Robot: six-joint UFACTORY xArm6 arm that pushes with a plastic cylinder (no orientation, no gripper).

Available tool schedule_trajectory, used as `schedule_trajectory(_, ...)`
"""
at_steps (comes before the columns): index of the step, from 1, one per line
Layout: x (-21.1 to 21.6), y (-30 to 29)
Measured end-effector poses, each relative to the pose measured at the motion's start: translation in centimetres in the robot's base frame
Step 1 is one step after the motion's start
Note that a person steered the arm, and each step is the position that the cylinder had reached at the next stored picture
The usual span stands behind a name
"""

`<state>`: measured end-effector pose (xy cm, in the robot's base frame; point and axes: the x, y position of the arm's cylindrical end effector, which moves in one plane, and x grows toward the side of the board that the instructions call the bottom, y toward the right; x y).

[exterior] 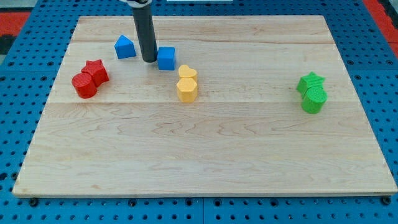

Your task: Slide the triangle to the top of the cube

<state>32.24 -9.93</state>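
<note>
The blue triangle block (125, 47) sits near the board's top left. The blue cube (166, 58) lies to its right and slightly lower. My tip (149, 60) rests on the board between them, close to the cube's left side and a little right of the triangle. The dark rod rises from the tip to the view's top edge. The triangle stands left of the cube, not above it.
A yellow heart (187, 73) and a yellow hexagon block (186, 89) lie just below right of the cube. A red star (96, 70) and red cylinder (84, 85) sit at the left. A green star (311, 81) and green cylinder (314, 99) sit at the right.
</note>
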Motion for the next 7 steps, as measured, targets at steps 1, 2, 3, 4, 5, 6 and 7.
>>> schedule_trajectory(1, -0.5, 1.7)
schedule_trajectory(2, 0.5, 4.7)
schedule_trajectory(3, 1.7, 5.0)
schedule_trajectory(4, 1.0, -2.9)
schedule_trajectory(5, -0.9, -9.0)
schedule_trajectory(6, -5.2, -9.5)
schedule_trajectory(7, -6.2, -13.4)
